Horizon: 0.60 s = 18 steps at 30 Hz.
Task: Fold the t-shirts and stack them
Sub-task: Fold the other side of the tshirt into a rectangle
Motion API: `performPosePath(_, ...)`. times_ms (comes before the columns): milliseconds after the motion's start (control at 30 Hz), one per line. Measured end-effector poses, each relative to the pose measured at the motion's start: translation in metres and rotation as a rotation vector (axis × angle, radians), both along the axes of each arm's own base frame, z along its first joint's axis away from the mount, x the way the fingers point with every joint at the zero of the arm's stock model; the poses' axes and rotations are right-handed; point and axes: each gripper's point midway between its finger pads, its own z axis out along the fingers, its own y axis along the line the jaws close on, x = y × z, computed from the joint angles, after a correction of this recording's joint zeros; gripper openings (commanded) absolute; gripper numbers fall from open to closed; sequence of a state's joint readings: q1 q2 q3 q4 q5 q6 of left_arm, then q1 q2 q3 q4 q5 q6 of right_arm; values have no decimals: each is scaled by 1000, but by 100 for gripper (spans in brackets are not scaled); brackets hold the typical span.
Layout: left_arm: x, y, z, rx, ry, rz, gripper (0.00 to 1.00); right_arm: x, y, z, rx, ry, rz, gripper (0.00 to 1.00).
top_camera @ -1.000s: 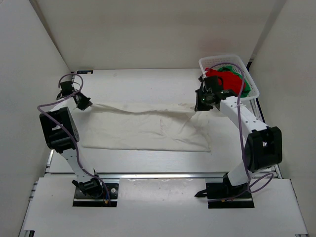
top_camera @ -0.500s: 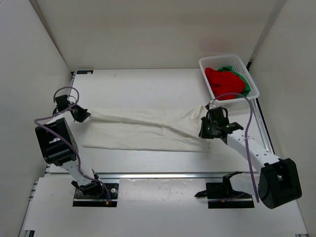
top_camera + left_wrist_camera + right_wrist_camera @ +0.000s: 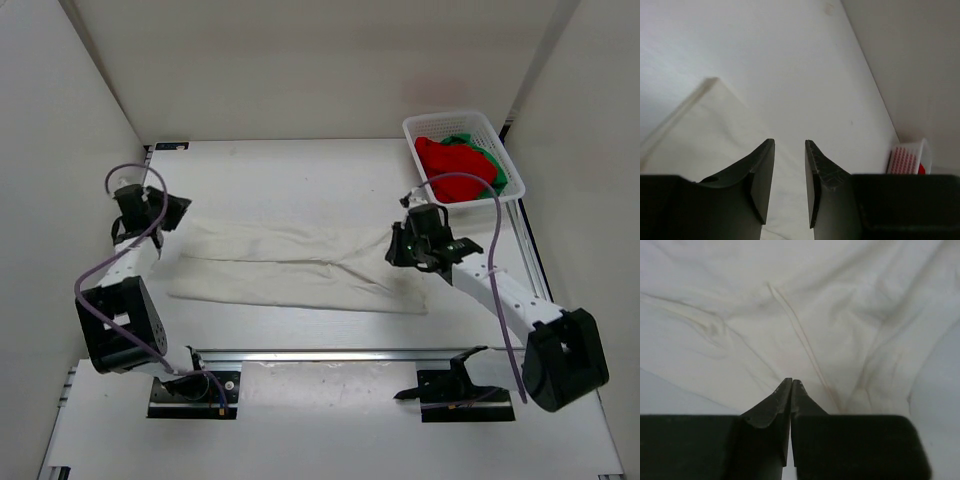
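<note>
The white t-shirt lies flat on the table as a long folded strip between the two arms. My left gripper hovers at the strip's far left corner, open, with nothing between its fingers; the white cloth lies below it. Over the strip's right end, my right gripper has its jaws pressed together above the creased white cloth, and I see no cloth between them. The red t-shirt and the green t-shirt lie bunched in the basket.
A white lattice basket stands at the back right corner, also seen in the left wrist view as the basket. White walls enclose the table on three sides. A metal rail runs along the near edge by the arm bases.
Both grippers moved the shirt's edge a little, and the strip kept about the same width. The left gripper then opened and let go, and the cloth is out of the right jaws too.
</note>
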State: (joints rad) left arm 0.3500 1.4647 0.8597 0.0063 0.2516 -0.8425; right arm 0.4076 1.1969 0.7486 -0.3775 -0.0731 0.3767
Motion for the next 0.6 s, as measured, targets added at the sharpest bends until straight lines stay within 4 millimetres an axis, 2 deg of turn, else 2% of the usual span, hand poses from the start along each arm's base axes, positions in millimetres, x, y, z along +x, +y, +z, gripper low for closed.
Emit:
performPosePath(67,8,-36,15,28,-49,-90,41,19,18,11,19,-38,37,0)
performPosePath(133,12,-75,16,34,-66,-185,41,38,37,11,31,-56,74,13)
performPosePath(233,2,-137,1,25,-51,-328,40,60,58,-4,31,-39,116,29)
performPosePath(333,-25,-193,-25,15,1,-462,38,77,70,-23,10,-17,144,32)
performPosePath(467,-56,-235,-48,11,46,-577,38,92,77,-34,-25,-13,158,32)
performPosePath(600,-87,-261,-63,20,72,-661,38,94,78,-41,-51,-6,162,32)
